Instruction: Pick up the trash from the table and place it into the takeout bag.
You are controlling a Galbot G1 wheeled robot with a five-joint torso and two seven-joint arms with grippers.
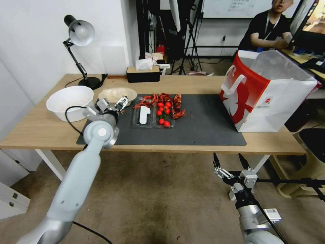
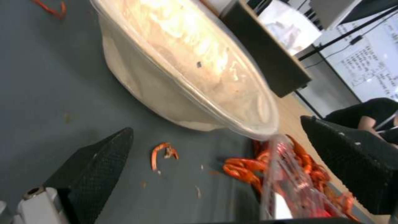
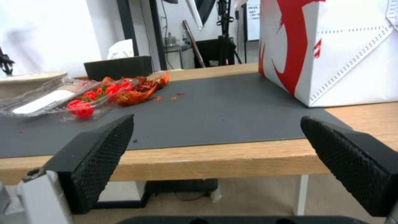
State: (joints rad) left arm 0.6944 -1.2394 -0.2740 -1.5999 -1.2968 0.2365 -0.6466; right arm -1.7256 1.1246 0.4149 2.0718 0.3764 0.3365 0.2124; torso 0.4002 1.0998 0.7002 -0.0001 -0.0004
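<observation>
Table (image 1: 44, 130): a long light-wood top on white legs, running across the head view.
Mat (image 1: 203, 125): a dark grey sheet over the middle of the table, with most of the litter lying on it.
Takeout bag (image 1: 271, 101): a large white paper bag with a red front panel and flat white handles, standing upright and open-topped at the mat's right end, well apart from the litter.
White bowl (image 1: 69, 101): deep and round, on bare wood at the table's left end.
Beige bowl (image 1: 116, 95): shallow, on the mat's far left corner, just beside the white bowl.
Clear trays (image 1: 154, 117): two shallow plastic trays side by side near the mat's middle, one with a white utensil in it, the other with small red tomatoes.
Crayfish shells (image 1: 164, 100): red scraps scattered at the trays' far edge.
Left gripper (image 1: 115, 104): over the mat's left end, just beside the beige bowl; its fingers are spread wide and hold nothing. A small shell scrap (image 2: 164, 154) lies on the mat between them.
Right gripper (image 1: 230, 161): below the table's front edge, its two black fingers spread wide and empty.
</observation>
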